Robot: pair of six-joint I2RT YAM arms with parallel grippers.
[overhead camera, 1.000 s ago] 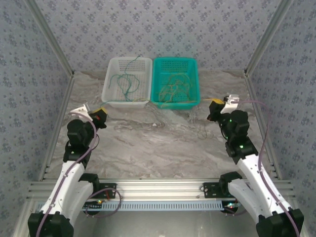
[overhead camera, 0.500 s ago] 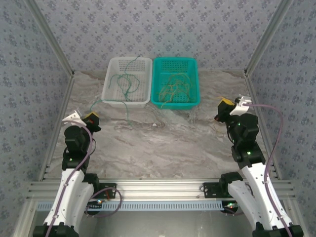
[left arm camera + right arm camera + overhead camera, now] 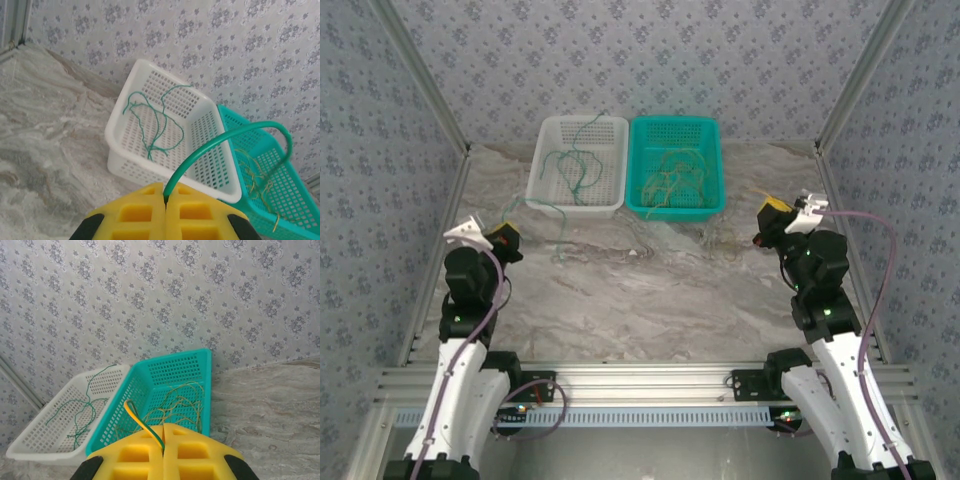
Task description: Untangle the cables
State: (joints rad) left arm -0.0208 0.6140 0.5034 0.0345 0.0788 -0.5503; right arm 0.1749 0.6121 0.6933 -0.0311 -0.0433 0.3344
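Where the white basket (image 3: 577,165) stands at the back of the table (image 3: 640,300), green cables (image 3: 159,122) curl inside it. Yellow-tan cables (image 3: 175,405) lie in the teal basket (image 3: 170,375), touching its right side.

- Left gripper (image 3: 165,197): near-left of the white basket, jaws pinched on a green strand (image 3: 240,130). The strand's far end is hard to follow.
- Right gripper (image 3: 163,437): well right of the white basket, jaws clamped on a yellow strand (image 3: 142,422) with dark green alongside. Whether this is one wire or two cannot be told.
- Faint strands (image 3: 563,230): on the table just in front and to the right of the teal basket, too thin to trace.
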